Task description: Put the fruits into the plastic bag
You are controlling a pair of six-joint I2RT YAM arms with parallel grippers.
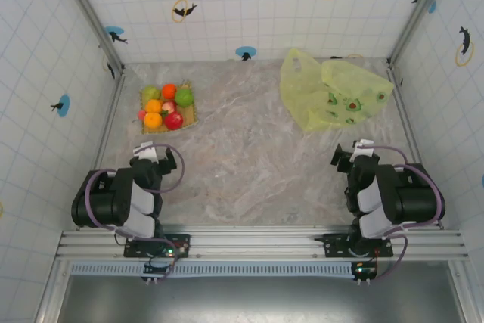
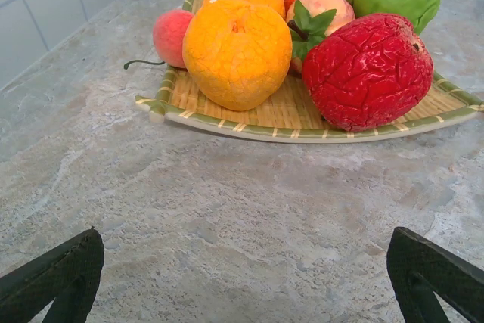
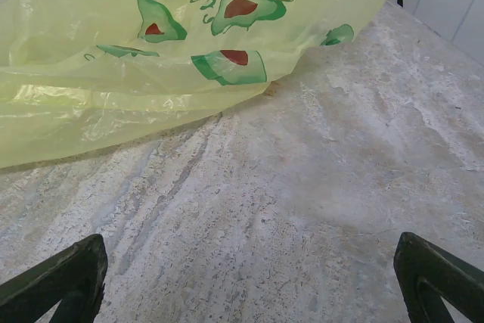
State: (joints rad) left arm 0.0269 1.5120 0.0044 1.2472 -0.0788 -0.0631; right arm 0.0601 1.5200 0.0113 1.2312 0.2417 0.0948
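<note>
Both my jaws stand wide and empty; I'd span the light, squashy-looking red fruit (image 2: pixel 368 69) across its middle and pinch the limp, slippery plastic bag (image 3: pixel 151 51) by an edge.

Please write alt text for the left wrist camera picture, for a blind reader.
Toy fruits heaped on a woven mat on a grey table, orange and red ones nearest. The left gripper is open below.

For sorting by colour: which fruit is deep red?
The wrinkled red fruit at the near right corner of the mat; the others are orange, green or pale pink.
</note>
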